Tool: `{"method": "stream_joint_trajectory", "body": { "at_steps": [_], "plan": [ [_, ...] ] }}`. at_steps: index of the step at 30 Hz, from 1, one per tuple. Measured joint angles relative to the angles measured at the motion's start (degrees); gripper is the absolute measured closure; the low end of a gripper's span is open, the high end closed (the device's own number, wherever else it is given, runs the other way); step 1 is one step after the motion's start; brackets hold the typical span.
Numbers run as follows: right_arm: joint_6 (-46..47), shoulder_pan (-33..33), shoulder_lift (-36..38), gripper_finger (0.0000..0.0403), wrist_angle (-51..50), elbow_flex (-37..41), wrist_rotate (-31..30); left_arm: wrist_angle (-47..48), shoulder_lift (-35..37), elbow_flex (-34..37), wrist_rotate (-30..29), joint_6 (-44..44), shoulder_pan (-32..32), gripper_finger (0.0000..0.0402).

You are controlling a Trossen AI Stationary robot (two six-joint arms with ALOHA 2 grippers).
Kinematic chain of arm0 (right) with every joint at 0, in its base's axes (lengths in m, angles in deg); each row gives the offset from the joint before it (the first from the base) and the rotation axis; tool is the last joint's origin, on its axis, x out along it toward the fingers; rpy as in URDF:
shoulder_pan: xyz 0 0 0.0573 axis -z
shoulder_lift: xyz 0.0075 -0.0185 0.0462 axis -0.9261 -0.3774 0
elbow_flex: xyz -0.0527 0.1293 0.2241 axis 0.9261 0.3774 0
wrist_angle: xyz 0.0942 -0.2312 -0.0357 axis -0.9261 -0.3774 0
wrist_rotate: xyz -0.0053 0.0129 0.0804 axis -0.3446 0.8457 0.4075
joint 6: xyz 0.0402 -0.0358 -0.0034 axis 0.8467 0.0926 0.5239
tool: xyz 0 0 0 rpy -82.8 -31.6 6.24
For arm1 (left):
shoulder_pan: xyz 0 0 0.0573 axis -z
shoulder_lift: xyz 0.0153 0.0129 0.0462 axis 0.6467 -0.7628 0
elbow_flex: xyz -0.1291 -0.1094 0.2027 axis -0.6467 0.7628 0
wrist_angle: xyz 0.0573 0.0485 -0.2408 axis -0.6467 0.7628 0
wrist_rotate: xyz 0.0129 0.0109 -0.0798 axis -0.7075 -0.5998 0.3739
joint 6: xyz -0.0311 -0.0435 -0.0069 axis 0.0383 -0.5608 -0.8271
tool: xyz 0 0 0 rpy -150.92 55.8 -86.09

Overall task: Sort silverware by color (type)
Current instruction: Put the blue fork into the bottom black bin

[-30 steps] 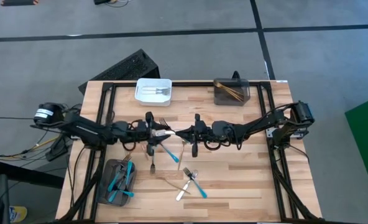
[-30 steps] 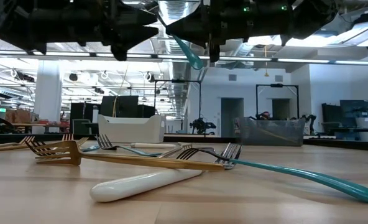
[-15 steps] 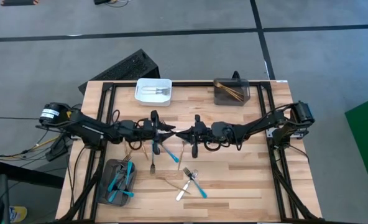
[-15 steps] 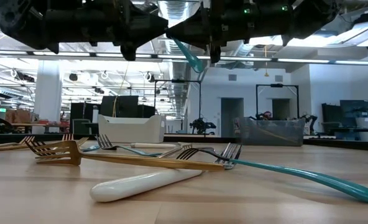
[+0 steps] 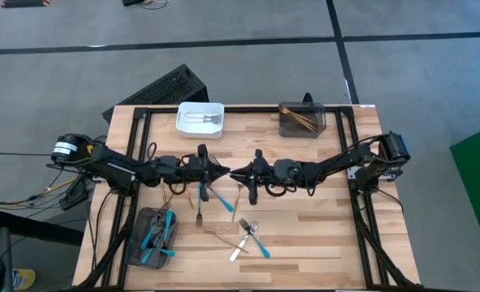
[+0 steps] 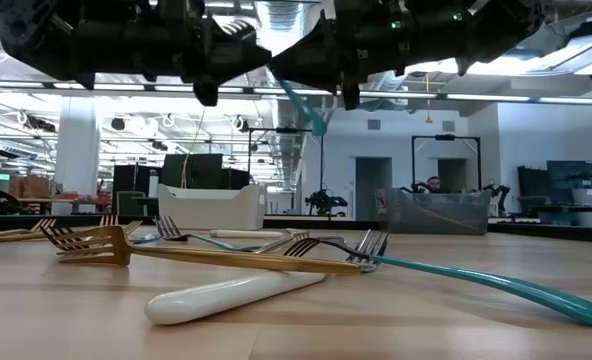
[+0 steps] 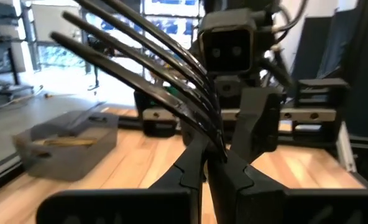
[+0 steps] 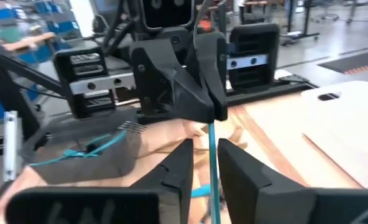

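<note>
Two-arm handover above the middle of the table [image 5: 305, 235]. In the high view we see the left gripper [image 5: 218, 172] and the right gripper [image 5: 237, 173] meeting tip to tip, but not what passes between them. The low view supplies this: a blue-handled fork [image 6: 301, 98] hangs slanting beneath the two dark grippers, clear of the tabletop.

The wrist views settle the fingers. From the left wrist we see the left gripper's fingers closed together on the fork's neck, with the tines fanning out beyond them. From the right wrist we see the right gripper's fingers parted, the thin blue handle running through the gap between them.

Only the high view shows all three bins. The white bin [image 5: 200, 118] at the back holds silver pieces. The dark grey bin [image 5: 302, 120] beside it holds gold ones. The grey bin [image 5: 155, 237] at the left front holds blue-handled ones.

Loose silverware [image 5: 248, 238] lies on the boards in front of the grippers. The low view resolves part of it into a gold fork [image 6: 176, 252], a white-handled piece [image 6: 231, 293] and a second blue-handled fork [image 6: 476, 282], overlapping.
</note>
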Motion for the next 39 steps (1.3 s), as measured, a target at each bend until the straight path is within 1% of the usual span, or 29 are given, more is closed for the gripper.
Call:
{"method": "stream_joint_trajectory", "body": {
  "at_steps": [6, 10, 16, 21, 26, 31, 39],
  "plan": [
    [0.00, 0.00, 0.00, 0.0272, -3.48, 0.00, -4.22, 4.34, 0.00, 0.00, -2.60, -0.96, 0.00, 0.0401],
    [-0.02, 0.00, 0.00, 0.0257, -6.81, 0.02, -4.83, 6.66, 0.00, 0.00, -2.40, -0.67, -0.22, 0.0401],
    [0.01, 0.00, 0.11, 0.0254, -12.64, 0.01, -4.64, 9.68, 0.00, 0.00, -2.27, -1.47, -1.22, 0.0401],
    [0.88, 0.35, 0.53, 0.0259, -16.24, 0.00, -4.58, 13.47, 1.53, 0.00, -0.48, -2.10, -2.52, 0.0401],
    [0.90, 0.87, 0.52, 0.0262, -16.76, 0.02, -4.35, 19.34, 5.72, 0.00, -0.32, -2.98, -3.65, 0.0401],
    [0.87, 1.13, 0.67, 0.0262, -18.47, 0.02, -4.33, 28.77, 11.80, 0.00, -0.37, -3.11, -3.74, 0.0401],
    [0.92, 1.18, 1.18, 0.0262, -20.87, 0.02, -4.33, 44.65, 22.03, 0.00, -0.40, -7.41, -3.74, 0.0401]
  ]
}}
